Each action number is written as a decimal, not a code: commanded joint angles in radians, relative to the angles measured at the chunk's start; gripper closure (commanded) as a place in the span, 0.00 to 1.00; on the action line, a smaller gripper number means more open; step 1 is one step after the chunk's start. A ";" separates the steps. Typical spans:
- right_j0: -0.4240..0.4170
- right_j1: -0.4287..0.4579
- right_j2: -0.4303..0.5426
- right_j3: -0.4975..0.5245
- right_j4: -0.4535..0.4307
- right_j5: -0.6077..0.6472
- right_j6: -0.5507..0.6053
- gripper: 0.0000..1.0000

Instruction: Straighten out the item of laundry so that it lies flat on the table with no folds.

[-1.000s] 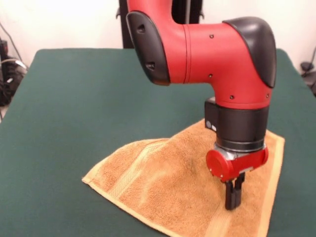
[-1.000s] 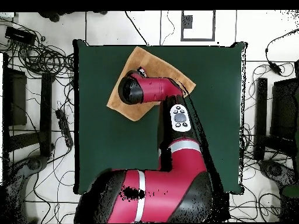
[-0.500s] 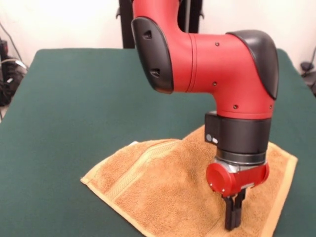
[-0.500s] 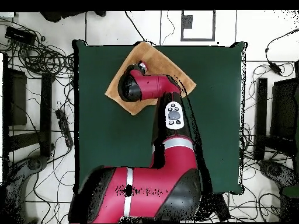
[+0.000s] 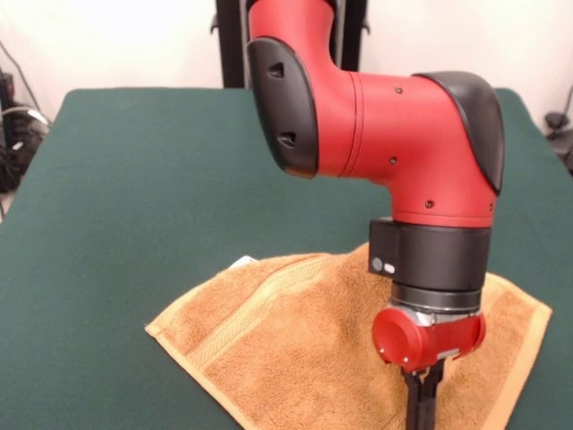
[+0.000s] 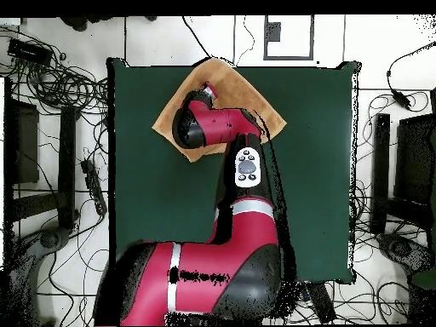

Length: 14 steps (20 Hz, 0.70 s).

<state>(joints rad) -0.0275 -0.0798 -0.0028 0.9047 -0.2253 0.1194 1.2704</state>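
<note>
Item: terry-cloth towel (image 5: 295,349), orange-tan, with a paler woven band and paler hem. It lies on the green-covered table (image 5: 134,179), directly beneath the gripper and spreading out to either side of it. In the overhead view it sits askew, at the table edge farthest from the robot's base. Condition: mostly spread, with a small white label sticking out at the far edge; the cloth rises slightly toward the tool. Judged not yet flat.

Tool: gripper (image 5: 421,399), pointing down at a slant from the red wrist, tips running out of the front view's bottom edge. The two black fingers (image 5: 414,394) stand close together, apparently pinching the towel where they meet it; the contact itself is cut off, so the hold is inferred.

Reason for placement: the slanted, low pose suits pinching the cloth and dragging it to pull it flat.
</note>
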 commanded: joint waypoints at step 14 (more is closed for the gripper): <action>0.045 0.220 -0.095 0.062 0.064 -0.156 0.224 1.00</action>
<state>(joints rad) -0.0041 -0.0194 -0.0787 0.8798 -0.1819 -0.0696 1.2704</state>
